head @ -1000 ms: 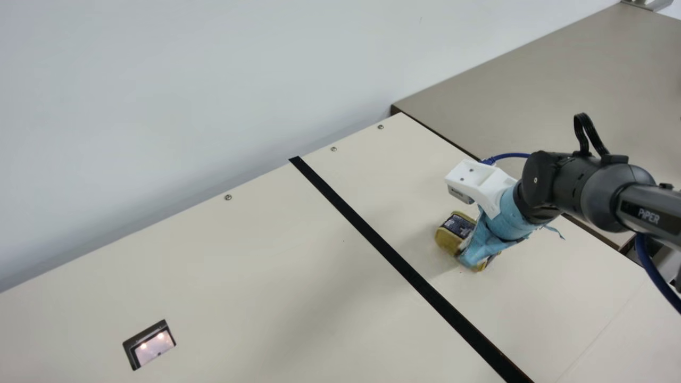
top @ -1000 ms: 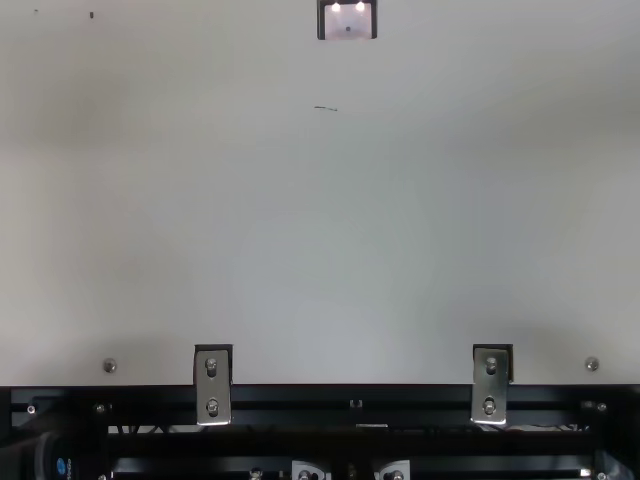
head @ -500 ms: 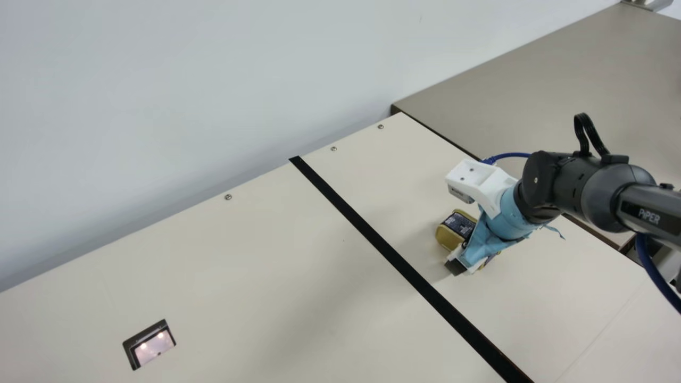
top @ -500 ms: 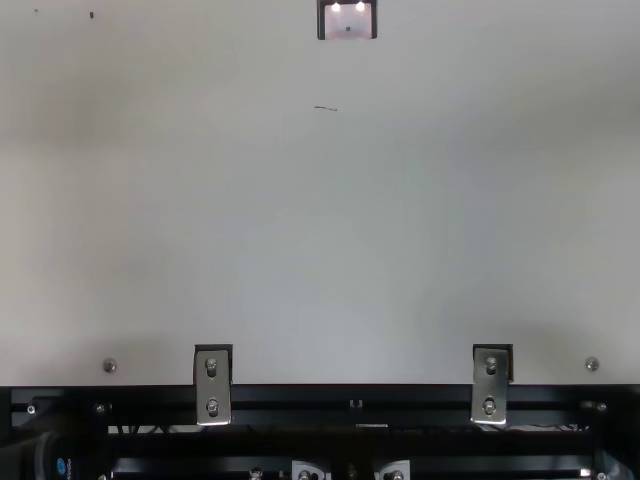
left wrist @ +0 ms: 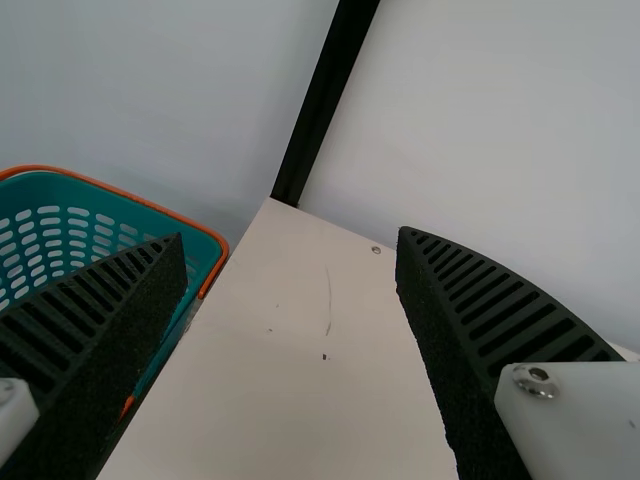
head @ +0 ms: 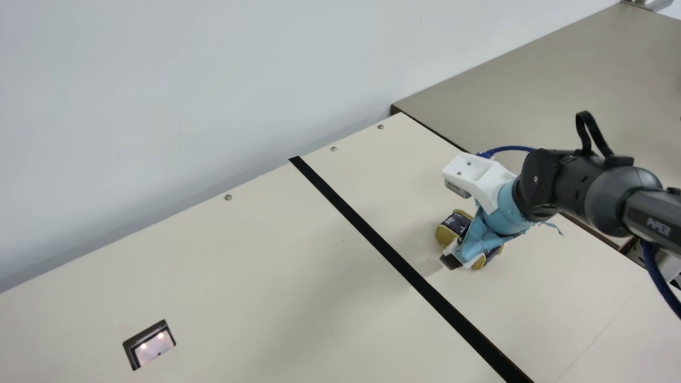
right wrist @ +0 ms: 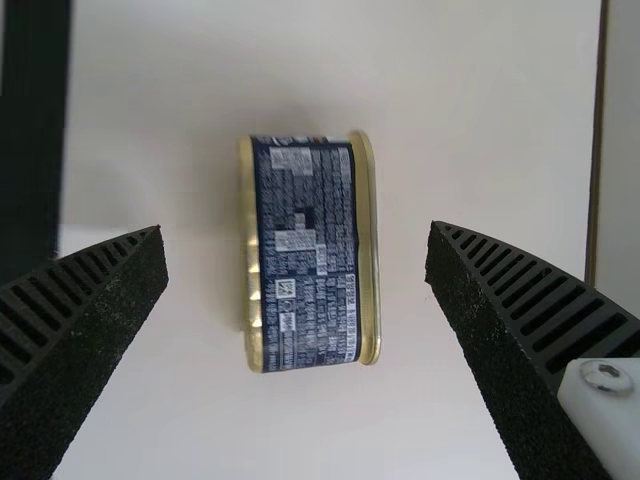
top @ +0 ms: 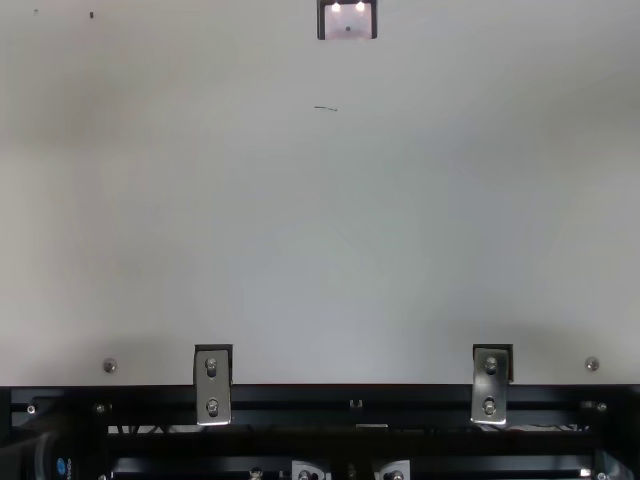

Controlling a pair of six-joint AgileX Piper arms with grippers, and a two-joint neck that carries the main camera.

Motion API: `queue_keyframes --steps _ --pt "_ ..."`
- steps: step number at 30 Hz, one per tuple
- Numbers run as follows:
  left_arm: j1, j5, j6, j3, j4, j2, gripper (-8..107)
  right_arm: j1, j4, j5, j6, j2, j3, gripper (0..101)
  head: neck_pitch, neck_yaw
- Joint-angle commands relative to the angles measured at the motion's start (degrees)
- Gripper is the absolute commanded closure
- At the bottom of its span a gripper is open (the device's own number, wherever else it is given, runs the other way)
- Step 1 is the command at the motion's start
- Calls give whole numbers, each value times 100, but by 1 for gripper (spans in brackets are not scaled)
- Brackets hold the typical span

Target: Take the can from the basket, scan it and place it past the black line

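My right gripper (head: 465, 253) is beside the navy-and-gold can (head: 452, 227) in the main view, covering part of it. The can lies to the right of the black line (head: 383, 246). From the right wrist view, the can (right wrist: 305, 255) rests on its narrow side on the table, and the right gripper (right wrist: 297, 230) stands open with a gap between each finger and the can. In the left wrist view my left gripper (left wrist: 288, 240) is open, nothing between its fingers, and the teal basket (left wrist: 125, 205) with an orange rim stands beyond one finger.
A scanner window (head: 154, 346) is set into the cream table, also visible as a small lit window (top: 347, 22) in the top view. A grey-brown surface (head: 558, 90) adjoins the table at the far right, and a pale wall (head: 186, 96) rises behind.
My right gripper has let go of the can, its fingers spreading apart, and has lifted slightly. The can stays about where it was on the table.
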Motion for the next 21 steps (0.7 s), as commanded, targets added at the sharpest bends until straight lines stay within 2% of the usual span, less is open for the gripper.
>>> queue_keyframes --steps 1,7,14,21 --pt "0 0 0 0 0 0 9 54 158 51 -115 -299 22 0 -213 -163" --pt "0 0 0 0 0 0 9 286 929 206 -608 -1070 155 0 -213 -163" --pt "0 0 0 0 0 0 9 597 2462 400 -1529 -1802 464 0 -213 -163" --pt "0 0 0 0 0 0 9 658 3848 572 -2318 -2296 789 0 -213 -163"
